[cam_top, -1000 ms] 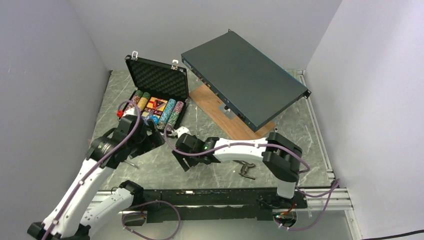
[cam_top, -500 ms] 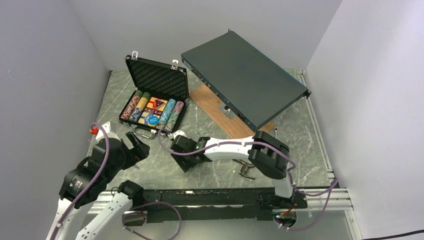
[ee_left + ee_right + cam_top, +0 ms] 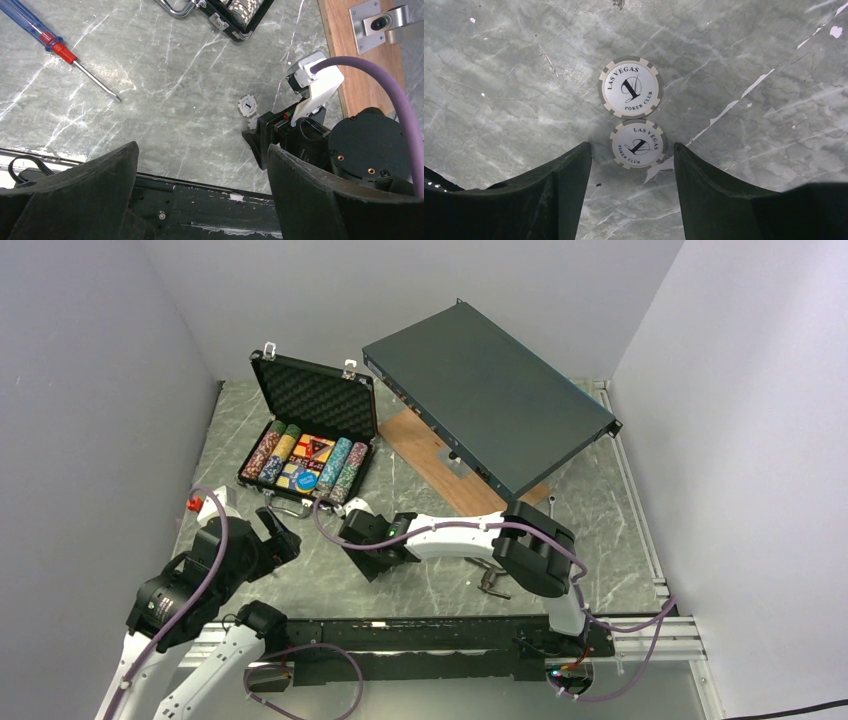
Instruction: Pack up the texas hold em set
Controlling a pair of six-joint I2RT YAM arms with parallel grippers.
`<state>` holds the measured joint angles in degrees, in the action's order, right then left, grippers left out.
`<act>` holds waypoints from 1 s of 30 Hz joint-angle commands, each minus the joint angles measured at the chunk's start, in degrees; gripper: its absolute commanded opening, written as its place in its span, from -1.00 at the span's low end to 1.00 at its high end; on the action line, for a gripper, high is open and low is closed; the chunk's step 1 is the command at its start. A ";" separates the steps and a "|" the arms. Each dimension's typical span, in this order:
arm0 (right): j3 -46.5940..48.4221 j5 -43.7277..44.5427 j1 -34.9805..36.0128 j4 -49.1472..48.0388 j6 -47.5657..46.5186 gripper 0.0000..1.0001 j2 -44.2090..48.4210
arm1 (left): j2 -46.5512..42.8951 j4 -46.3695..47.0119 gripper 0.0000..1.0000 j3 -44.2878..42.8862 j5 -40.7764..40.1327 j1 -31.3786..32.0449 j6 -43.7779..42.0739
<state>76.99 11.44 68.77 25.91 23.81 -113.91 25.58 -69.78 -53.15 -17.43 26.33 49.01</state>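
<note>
The texas hold em set is a small black briefcase standing open at the back left, with a grey foam lid and rows of chips; its front corner shows in the left wrist view. Two white "Las Vegas" chips lie flat on the marble. The near chip lies between my right fingertips and the far chip just beyond it. My right gripper is open, low over the table. My left gripper is open and empty at the near left.
A large flat dark-grey box leans on a wooden board at the back right. A metal clamp lies near the right arm's base. A blue and red screwdriver lies left of the chips. One chip shows beside my right gripper.
My left arm has drawn back from the case's front toward the near left. My right gripper has come down a little and settled over the chips.
</note>
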 commanded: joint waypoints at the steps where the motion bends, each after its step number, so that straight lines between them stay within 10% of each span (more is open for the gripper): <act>1: 0.74 0.89 -0.32 1.21 -1.42 0.25 -1.80 | -0.45 -0.20 0.99 0.05 -0.25 -0.22 0.65; 30: -13.04 2.97 -2.22 -12.25 -1.78 -0.27 11.98 | 3.63 9.38 0.99 9.54 11.99 -0.19 -0.32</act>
<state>65.69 12.19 67.31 17.50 23.24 -106.50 26.85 -66.61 -45.65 -11.09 26.33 49.17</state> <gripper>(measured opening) 0.412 0.994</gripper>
